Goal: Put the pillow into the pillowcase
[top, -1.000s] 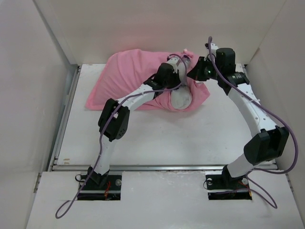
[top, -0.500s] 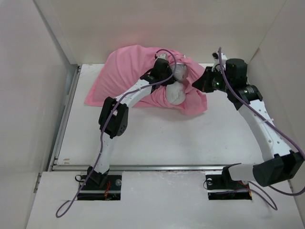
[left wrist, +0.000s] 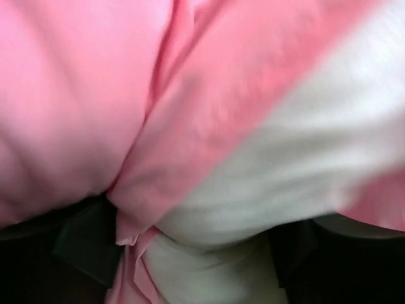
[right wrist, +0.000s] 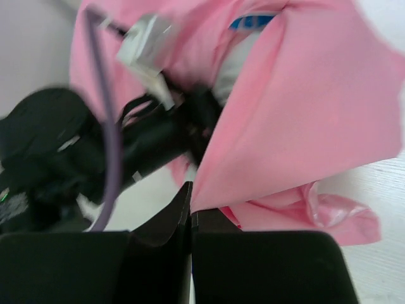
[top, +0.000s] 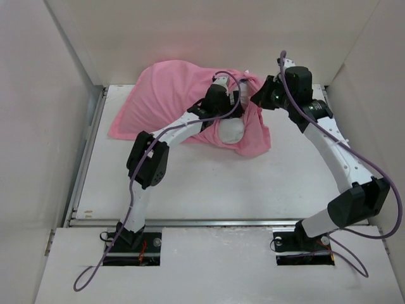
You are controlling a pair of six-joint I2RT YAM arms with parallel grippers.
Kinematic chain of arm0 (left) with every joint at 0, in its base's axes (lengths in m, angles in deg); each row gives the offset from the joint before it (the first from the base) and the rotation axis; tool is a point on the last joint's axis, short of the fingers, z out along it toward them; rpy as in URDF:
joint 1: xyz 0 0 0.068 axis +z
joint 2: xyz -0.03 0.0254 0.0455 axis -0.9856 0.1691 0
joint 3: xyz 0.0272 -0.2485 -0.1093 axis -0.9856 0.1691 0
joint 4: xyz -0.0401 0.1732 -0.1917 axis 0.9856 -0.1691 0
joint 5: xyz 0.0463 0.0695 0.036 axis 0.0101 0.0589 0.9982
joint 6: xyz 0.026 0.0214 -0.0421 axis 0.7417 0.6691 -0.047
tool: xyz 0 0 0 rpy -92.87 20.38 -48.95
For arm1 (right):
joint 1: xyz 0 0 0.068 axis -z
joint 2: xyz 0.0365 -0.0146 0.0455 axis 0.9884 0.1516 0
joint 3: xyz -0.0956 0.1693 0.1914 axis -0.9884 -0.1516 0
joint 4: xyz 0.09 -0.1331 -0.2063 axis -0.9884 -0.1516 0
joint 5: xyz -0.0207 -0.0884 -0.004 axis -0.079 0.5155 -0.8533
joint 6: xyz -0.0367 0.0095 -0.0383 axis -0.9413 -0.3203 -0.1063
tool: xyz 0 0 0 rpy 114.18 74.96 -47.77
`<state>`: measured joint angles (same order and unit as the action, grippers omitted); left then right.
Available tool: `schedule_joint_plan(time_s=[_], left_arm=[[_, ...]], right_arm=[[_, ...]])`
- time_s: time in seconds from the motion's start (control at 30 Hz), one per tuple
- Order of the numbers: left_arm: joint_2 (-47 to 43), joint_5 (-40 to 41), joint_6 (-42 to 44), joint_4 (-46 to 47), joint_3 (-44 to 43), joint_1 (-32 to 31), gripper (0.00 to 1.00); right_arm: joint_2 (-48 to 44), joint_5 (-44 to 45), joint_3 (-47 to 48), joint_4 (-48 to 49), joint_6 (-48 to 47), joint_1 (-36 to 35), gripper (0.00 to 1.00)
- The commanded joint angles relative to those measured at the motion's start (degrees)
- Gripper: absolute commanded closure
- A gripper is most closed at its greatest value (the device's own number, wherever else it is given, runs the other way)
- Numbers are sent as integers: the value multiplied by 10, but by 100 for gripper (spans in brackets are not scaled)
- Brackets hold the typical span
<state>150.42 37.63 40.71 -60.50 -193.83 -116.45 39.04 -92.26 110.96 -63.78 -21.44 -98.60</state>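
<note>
The pink pillowcase [top: 164, 95] lies bunched at the back of the table, its mouth turned to the right. One end of the white pillow [top: 231, 130] bulges out of that mouth. My left gripper [top: 237, 101] reaches into the mouth. In the left wrist view it [left wrist: 193, 247] is open, its dark fingers [left wrist: 82, 244] wide apart, with the pillow [left wrist: 304, 158] and a fold of pillowcase [left wrist: 76, 95] between them. My right gripper [top: 256, 100] is at the mouth's upper right and is shut [right wrist: 192, 202] on the pillowcase's edge [right wrist: 304, 107], holding it up. The pillow [right wrist: 233, 66] shows inside.
White walls close in the table at the left, back and right. A metal rail [top: 85, 158] runs down the left edge and another [top: 215, 221] crosses the front. Bare white tabletop [top: 221, 183] lies between the pillowcase and the arm bases.
My left gripper has opened, letting go of the pillow. My right gripper, still shut on the pillowcase's edge, swung out to the right and came back. The pillowcase covers more of the pillow.
</note>
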Motion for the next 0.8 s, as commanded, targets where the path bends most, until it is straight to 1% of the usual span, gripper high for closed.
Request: schedule_joint_plan(time_s=[0.0,0.07,0.1,0.2,0.27,0.37,0.4,0.43,0.53,0.57,0.6,0.67,0.7,0.73,0.77], left_arm=[[-74,15,61,-11,83,20,15],[-129,8,87,9,113,14,4],[-144,3,100,23,119,14,0],[-163,23,130,41,108,7,0],[-155,28,140,31,58,7,0],[-116,41,164,-6,3,1,0],[-106,50,164,-20,-33,1,0],[-92,57,175,-29,-43,-6,0],[-69,67,175,-15,-56,-13,0],[-58,67,175,-15,-64,-13,2],[-44,72,175,-15,-72,-13,6],[5,67,167,-59,-116,-13,14],[19,67,160,-68,-128,-13,17],[29,67,145,-68,-128,-13,20],[35,72,136,-45,-116,-13,20]], right_arm=[[-55,121,39,58,38,-4,100],[-80,130,24,65,38,-4,100],[-85,130,23,65,38,-4,100],[-90,117,17,49,38,-4,100],[-90,90,23,42,33,1,100],[-84,61,28,31,26,1,100],[-79,56,33,24,26,1,100],[-79,56,33,24,20,1,100],[-79,28,33,24,20,1,100],[-79,18,33,29,20,1,100],[-79,-4,33,36,20,1,100],[-79,-40,42,54,20,1,100],[-72,-81,63,54,20,1,100],[-65,-100,72,54,20,1,100],[-65,-119,77,54,20,1,100]])
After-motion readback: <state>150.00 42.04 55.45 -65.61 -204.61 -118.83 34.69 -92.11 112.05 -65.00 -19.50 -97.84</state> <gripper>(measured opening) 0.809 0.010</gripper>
